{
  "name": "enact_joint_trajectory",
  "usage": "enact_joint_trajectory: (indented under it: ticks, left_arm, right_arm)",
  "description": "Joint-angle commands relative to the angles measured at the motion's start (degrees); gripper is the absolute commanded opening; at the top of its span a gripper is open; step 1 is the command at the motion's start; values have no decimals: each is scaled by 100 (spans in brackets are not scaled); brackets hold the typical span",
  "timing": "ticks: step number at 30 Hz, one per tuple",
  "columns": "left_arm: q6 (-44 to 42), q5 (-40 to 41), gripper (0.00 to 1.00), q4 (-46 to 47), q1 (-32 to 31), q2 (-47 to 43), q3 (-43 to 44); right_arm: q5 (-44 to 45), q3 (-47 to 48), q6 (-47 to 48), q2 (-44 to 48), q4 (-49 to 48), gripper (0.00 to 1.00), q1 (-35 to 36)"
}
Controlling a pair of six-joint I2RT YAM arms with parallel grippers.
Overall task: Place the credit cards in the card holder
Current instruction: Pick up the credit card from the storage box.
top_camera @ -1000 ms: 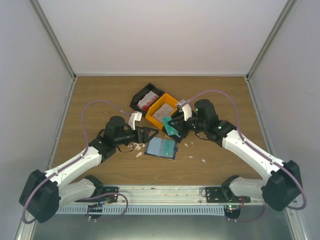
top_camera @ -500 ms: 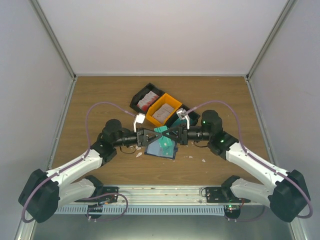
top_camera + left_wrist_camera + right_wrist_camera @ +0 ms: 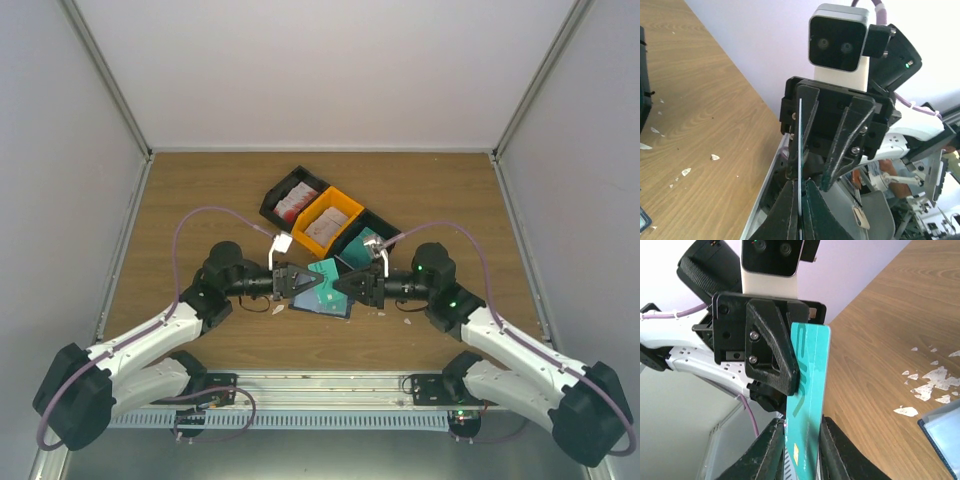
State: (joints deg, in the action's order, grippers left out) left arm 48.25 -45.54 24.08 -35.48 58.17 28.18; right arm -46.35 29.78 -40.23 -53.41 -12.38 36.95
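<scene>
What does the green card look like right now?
The teal card is thin, glossy plastic with a darker curved stripe and a small gold chip. It is held nearly flat in the air above the wooden table. The left gripper is shut on one end. The right gripper is open around the other.

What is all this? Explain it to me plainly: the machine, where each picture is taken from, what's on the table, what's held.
Two robot arms are bolted at the near edge of a wooden table. The wide picture looks down from above and behind them. The other two come from a camera on each wrist, here facing each other. On the table lie an open navy card holder, a row of three bins and small white scraps. The left gripper is shut on a teal credit card, held high over the holder. The right gripper has its jaws apart around that same card.
</scene>
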Motion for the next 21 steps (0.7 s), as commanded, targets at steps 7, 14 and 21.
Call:
enact_joint_trajectory:
  ticks: [7, 14, 21]
  left_arm:
    - [-145, -549, 0, 7, -156, -36, 202]
    - [-663, 881, 53, -1652, -196, -79, 394]
    - [-721, 2736, 68, -2769, -196, 81, 156]
  right_arm:
    - [-277, -353, -155, 295, -663, 1, 51]
    - [255, -689, -244, 497, -664, 0, 71]
    - [1469, -1179, -683, 343, -276, 0, 75]
